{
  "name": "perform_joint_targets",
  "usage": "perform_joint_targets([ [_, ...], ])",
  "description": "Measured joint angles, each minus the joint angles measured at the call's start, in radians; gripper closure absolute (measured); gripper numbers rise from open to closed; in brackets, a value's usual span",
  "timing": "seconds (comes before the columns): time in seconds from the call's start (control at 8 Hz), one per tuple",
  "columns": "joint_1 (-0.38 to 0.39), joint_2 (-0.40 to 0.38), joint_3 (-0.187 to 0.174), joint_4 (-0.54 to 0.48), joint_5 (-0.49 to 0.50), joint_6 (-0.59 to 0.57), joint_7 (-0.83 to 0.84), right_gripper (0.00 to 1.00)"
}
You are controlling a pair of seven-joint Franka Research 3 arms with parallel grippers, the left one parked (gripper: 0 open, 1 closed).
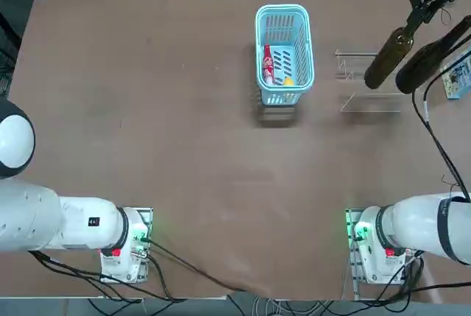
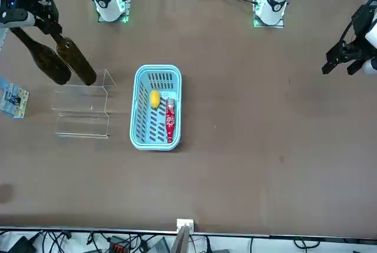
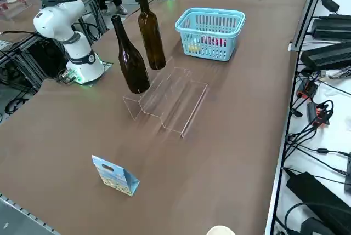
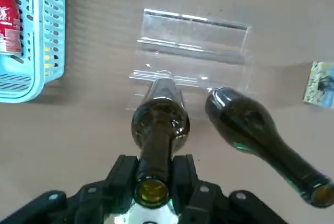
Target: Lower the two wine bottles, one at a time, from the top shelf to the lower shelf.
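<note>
My right gripper [image 4: 153, 182] pinches the neck of one wine bottle [image 4: 158, 130], one finger [image 4: 121, 174] on each side of the glass just below the open mouth. That held bottle [image 3: 151, 35] is upright over the clear acrylic stand [image 3: 167, 101]. Whether its base touches the top shelf [image 4: 156, 75] I cannot tell from any view.

Second wine bottle [image 3: 129, 57] stands just beside the first, on the same upper step, untouched. In the wrist view it [image 4: 258, 132] leans away only by camera angle (side view shows it upright).

Lower shelf [image 3: 184, 103] beyond the bottles holds nothing I can make out; its thin edges catch light in the top view [image 1: 372, 102].

Further out along the table [image 1: 147, 110]: light-blue basket [image 1: 284, 54], well apart from the stand, with a small red-labelled bottle [image 1: 268, 64] and a yellow item [image 2: 154, 98] inside.

On the stand's other side, a small blue printed packet [image 3: 115, 176] stands on the table, apart from everything.
</note>
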Motion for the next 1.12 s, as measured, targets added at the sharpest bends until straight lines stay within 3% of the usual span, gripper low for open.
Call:
perform_joint_targets([
  [0.38,0.000,0.061,-0.001,0.097,-0.009,0.013,-0.072,0.62],
  [0.75,-0.001,0.203,-0.008,0.247,-0.032,0.022,-0.162,0.62],
  [1.12,0.003,0.338,-0.048,0.356,-0.034,0.088,-0.262,0.62],
])
